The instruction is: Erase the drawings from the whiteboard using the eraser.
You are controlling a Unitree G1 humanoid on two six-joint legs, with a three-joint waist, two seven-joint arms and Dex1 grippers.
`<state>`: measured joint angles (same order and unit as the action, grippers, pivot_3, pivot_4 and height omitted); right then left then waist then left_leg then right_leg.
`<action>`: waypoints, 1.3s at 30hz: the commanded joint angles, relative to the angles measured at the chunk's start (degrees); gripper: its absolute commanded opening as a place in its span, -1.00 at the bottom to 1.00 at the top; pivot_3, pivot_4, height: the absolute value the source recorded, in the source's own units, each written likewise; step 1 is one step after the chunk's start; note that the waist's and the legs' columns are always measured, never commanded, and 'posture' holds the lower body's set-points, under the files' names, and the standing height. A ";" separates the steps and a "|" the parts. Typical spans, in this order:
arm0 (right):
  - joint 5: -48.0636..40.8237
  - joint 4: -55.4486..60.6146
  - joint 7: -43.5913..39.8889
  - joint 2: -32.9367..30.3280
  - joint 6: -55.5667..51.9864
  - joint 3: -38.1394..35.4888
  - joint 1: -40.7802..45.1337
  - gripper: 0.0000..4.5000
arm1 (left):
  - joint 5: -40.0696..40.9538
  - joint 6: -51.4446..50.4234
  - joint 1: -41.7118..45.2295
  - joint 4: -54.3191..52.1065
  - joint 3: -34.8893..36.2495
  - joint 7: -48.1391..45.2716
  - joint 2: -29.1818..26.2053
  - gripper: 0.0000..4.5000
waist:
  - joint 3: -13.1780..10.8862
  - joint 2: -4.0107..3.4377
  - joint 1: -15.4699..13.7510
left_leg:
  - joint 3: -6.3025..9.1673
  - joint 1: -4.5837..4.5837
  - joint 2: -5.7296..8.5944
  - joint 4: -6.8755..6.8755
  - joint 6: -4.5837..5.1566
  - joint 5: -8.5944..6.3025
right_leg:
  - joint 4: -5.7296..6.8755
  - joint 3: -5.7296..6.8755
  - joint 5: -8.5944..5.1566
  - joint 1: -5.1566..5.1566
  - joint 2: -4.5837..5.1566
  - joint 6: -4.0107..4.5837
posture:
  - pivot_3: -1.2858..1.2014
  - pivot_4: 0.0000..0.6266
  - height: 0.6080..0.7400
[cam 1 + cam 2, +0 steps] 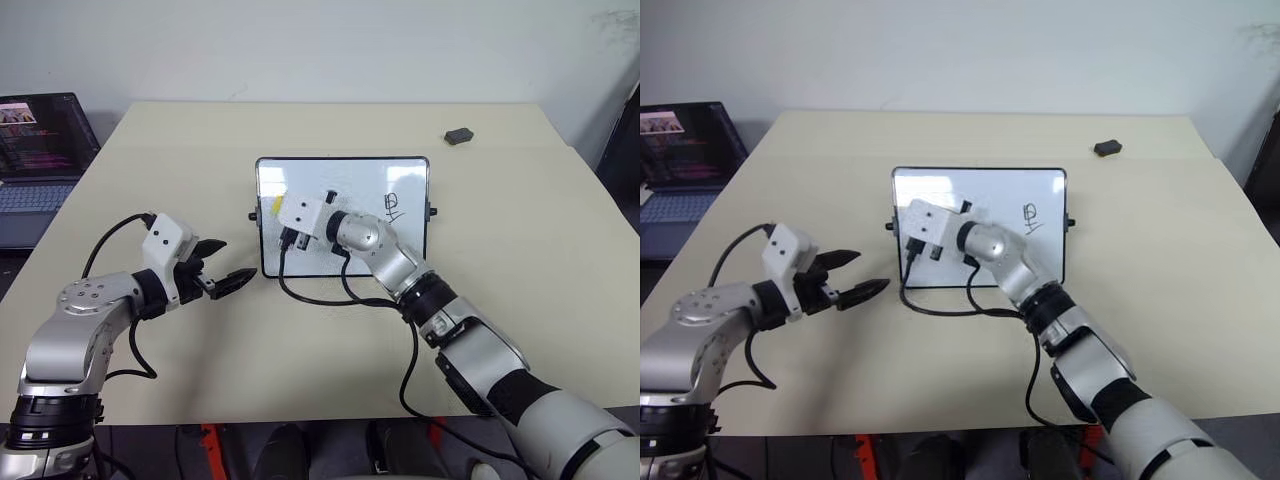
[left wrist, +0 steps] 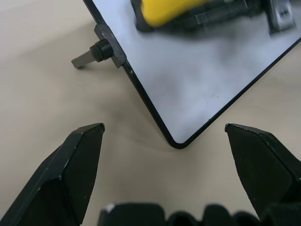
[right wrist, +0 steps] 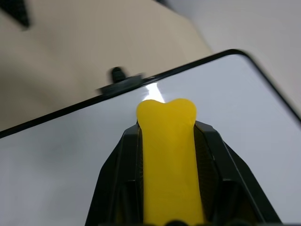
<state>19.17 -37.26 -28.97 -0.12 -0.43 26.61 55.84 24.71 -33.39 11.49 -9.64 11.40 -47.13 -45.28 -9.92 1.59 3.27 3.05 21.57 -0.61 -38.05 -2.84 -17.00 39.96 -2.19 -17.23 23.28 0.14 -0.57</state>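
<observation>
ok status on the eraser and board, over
Right gripper shut on the eraser, over the whiteboard's left part. Left gripper open, beside the board's near left corner. One drawing on the right side. Nothing in the way.

A beige table (image 1: 560, 230) meets a pale wall (image 1: 320, 45); perhaps a laptop (image 1: 40, 150) beside it.

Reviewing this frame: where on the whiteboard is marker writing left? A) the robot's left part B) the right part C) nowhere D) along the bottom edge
B: the drawings sit on the right part of the whiteboard, while the right gripper holds the yellow eraser over the left part.
</observation>
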 commanded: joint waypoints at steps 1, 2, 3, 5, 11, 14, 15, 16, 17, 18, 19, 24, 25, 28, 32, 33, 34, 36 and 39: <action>0.48 1.32 -1.32 -0.44 -1.61 0.43 -1.71 -0.51 | 0.50 0.19 0.67 -1.84 0.23 -0.39 -0.34 1.00 | 0.00 0.00 -0.01 | 0.00 -0.01 0.00 -0.01 0.00 0.00 | 0.02 0.00 0.00 0.00 0.00 0.00 | 0.03 -0.52 1.00; 0.15 1.62 0.04 -0.22 -1.34 -0.55 -1.46 -0.51 | 0.50 0.19 0.70 -1.84 0.20 -0.39 -0.31 1.00 | -0.01 -0.01 0.00 | 0.01 -0.01 0.00 -0.01 0.00 0.00 | 0.03 0.00 0.00 0.00 0.00 0.00 | 0.03 -0.52 1.00; -1.02 2.09 0.64 0.02 -1.10 -2.03 -1.04 -0.51 | 0.51 0.16 0.76 -1.88 0.14 -0.39 -0.27 1.00 | -0.01 0.00 -0.01 | 0.01 -0.01 0.00 -0.02 0.00 0.00 | 0.05 0.01 0.00 0.00 0.00 0.00 | 0.03 -0.52 1.00; -4.11 3.77 0.97 0.45 -1.55 -5.35 -0.60 -0.51 | 0.53 0.21 0.89 -1.89 0.00 -0.42 -0.16 1.00 | -0.02 -0.01 -0.10 | 0.03 -0.01 0.00 -0.02 0.00 0.00 | 0.06 0.02 0.00 0.00 0.00 0.00 | 0.03 -0.52 1.00; -18.13 24.78 -9.16 -1.70 -15.27 -12.77 -7.98 -0.51 | 1.83 0.10 1.54 -3.07 -0.27 -0.96 0.96 1.00 | -0.02 -0.01 -0.54 | 0.12 0.22 0.00 -0.02 -0.01 -0.01 | -0.09 0.09 0.00 0.07 0.01 -0.01 | 0.03 -0.52 1.00; -22.14 38.68 -13.63 -6.78 -23.09 -12.88 -15.85 -0.51 | 2.87 -0.60 1.58 -4.97 -0.82 -1.07 1.65 1.00 | -0.02 -0.01 -0.65 | 0.13 0.35 0.00 0.04 0.00 -0.02 | -0.17 0.10 -0.01 0.14 0.01 -0.02 | 0.03 -0.52 1.00; -22.61 42.17 -13.91 -8.43 -25.00 -12.95 -18.27 -0.51 | 3.08 -0.81 1.69 -5.50 -1.04 -0.84 1.95 1.00 | -0.02 -0.01 -0.84 | 0.14 0.39 0.00 0.06 0.00 -0.03 | -0.17 0.11 -0.01 0.15 0.01 -0.02 | 0.03 -0.52 1.00; -23.03 45.72 -13.81 -10.19 -27.08 -13.32 -21.03 -0.51 | 3.32 -1.05 1.85 -6.08 -1.27 -0.56 2.33 1.00 | -0.02 -0.01 -1.00 | 0.14 0.42 0.00 0.07 0.01 -0.04 | -0.33 0.10 -0.02 0.15 0.02 -0.03 | 0.03 -0.52 1.00; -23.53 48.62 -13.45 -11.55 -28.96 -13.84 -23.28 -0.51 | 3.56 -1.36 1.99 -6.61 -1.46 -0.37 2.64 1.00 | -0.02 -0.01 -1.24 | 0.13 0.45 0.01 0.08 0.01 -0.04 | -0.43 0.10 -0.01 0.15 0.02 -0.03 | 0.03 -0.52 1.00; -24.20 51.55 -12.85 -12.87 -30.96 -14.77 -25.67 -0.51 | 3.82 -1.69 2.11 -7.24 -1.75 -0.37 2.88 1.00 | -0.02 -0.01 -1.39 | 0.12 0.45 0.02 0.07 0.01 -0.04 | -0.45 0.08 -0.02 0.15 0.03 -0.03 | 0.03 -0.52 1.00; -24.56 54.22 -12.58 -14.69 -32.21 -15.61 -28.20 -0.51 | 4.17 -2.08 2.29 -7.96 -2.10 -0.59 3.03 1.00 | -0.02 -0.01 -1.44 | 0.11 0.45 0.02 0.05 0.02 -0.04 | -0.45 0.07 -0.02 0.15 0.03 -0.03 | 0.03 -0.52 1.00; -24.88 60.39 -10.12 -19.88 -34.13 -18.76 -36.73 -0.51 | 4.77 -2.39 3.13 -9.35 -3.94 -2.19 2.61 1.00 | -0.02 -0.01 -1.30 | 0.07 0.32 0.00 0.02 0.02 -0.03 | -0.29 0.05 -0.02 0.11 -0.01 -0.04 | 0.03 -0.52 1.00; -23.97 61.01 -9.66 -21.09 -33.17 -18.62 -38.32 -0.51 | 4.56 -2.25 3.80 -9.09 -4.42 -2.15 2.72 1.00 | -0.02 -0.01 -1.33 | 0.05 0.27 -0.01 0.01 0.02 -0.03 | -0.24 0.02 -0.02 0.10 -0.03 -0.04 | 0.03 -0.52 1.00; -22.60 62.14 -8.64 -23.22 -31.56 -17.56 -40.91 -0.51 | 4.26 -1.98 5.35 -8.14 -5.23 -2.25 2.89 1.00 | -0.03 0.00 -1.40 | 0.06 0.23 0.01 -0.03 0.02 -0.02 | -0.20 0.03 -0.03 0.04 -0.05 -0.04 | 0.03 -0.52 1.00; -21.02 59.93 -2.07 -17.88 -27.35 -16.71 -36.23 -0.51 | 2.82 -0.48 8.53 -4.64 -7.49 -3.68 3.01 1.00 | -0.03 0.01 -1.03 | 0.00 0.17 0.01 -0.06 0.02 -0.01 | -0.11 -0.05 -0.03 0.03 -0.09 -0.05 | 0.03 -0.52 1.00; -20.47 59.05 -0.77 -16.85 -26.35 -16.50 -35.00 -0.51 | 2.67 -0.26 9.02 -3.99 -7.69 -3.90 3.06 1.00 | -0.04 0.00 -0.73 | -0.01 0.17 -0.01 -0.08 0.02 -0.01 | -0.07 -0.06 -0.03 0.04 -0.12 -0.05 | 0.03 -0.52 1.00; -19.71 57.36 0.62 -15.73 -25.12 -16.25 -33.17 -0.51 | 2.40 0.11 9.25 -3.39 -7.83 -4.23 2.92 1.00 | -0.04 0.00 -0.61 | -0.01 0.14 -0.03 -0.08 0.01 0.00 | -0.03 -0.06 -0.03 0.04 -0.14 -0.05 | 0.03 -0.52 1.00; -17.76 52.68 2.37 -14.36 -21.95 -15.45 -28.77 -0.51 | 2.13 0.62 9.24 -2.77 -8.09 -4.85 2.60 1.00 | -0.04 0.00 -0.57 | 0.02 0.12 -0.04 -0.08 0.00 0.00 | -0.02 -0.04 -0.03 0.03 -0.16 -0.04 | 0.03 -0.52 1.00; -16.05 46.59 4.29 -13.53 -18.19 -15.25 -24.39 -0.51 | 1.92 0.97 9.14 -2.40 -8.06 -5.48 2.44 1.00 | -0.04 0.00 -0.60 | 0.00 0.16 0.01 -0.08 0.00 0.00 | -0.09 -0.06 -0.03 0.02 -0.12 -0.04 | 0.03 -0.52 1.00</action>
<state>1.98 11.19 -26.00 -13.90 -21.66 11.41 30.23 26.69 -33.61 20.29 -11.45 2.66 -52.04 -42.28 -9.96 1.60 2.67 3.05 21.74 -0.61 -38.13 -2.85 -17.00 39.85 -2.24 -17.26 23.30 0.02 -0.61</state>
